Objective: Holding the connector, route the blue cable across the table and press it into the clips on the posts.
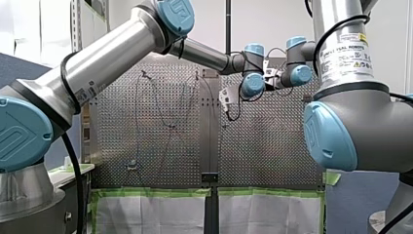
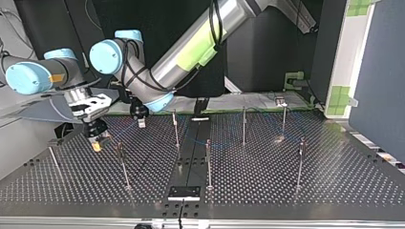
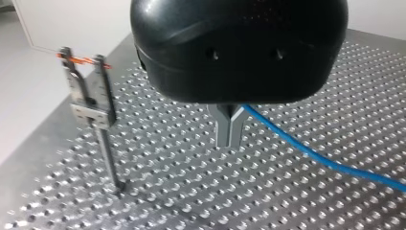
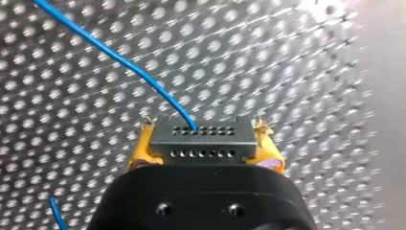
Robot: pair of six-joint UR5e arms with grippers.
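Right gripper: my right gripper clamps the connector between yellow pads, well above the perforated table at the top view's left.
Left gripper: my left gripper has its metal fingers pressed together, apparently nipping the blue cable where it leaves their side.
Cable position: it rises from the connector's face and trails across the table. Whether any clip holds it is too faint to tell.
Nearest post: a post with a clip stands beside my left gripper, apart from it.
Handling: the cable looks thin, light and limp, so it will likely sag without tension. The rigid connector suits a grip on its flat sides.
Hold point: probably on the cable just beside the clip being filled.
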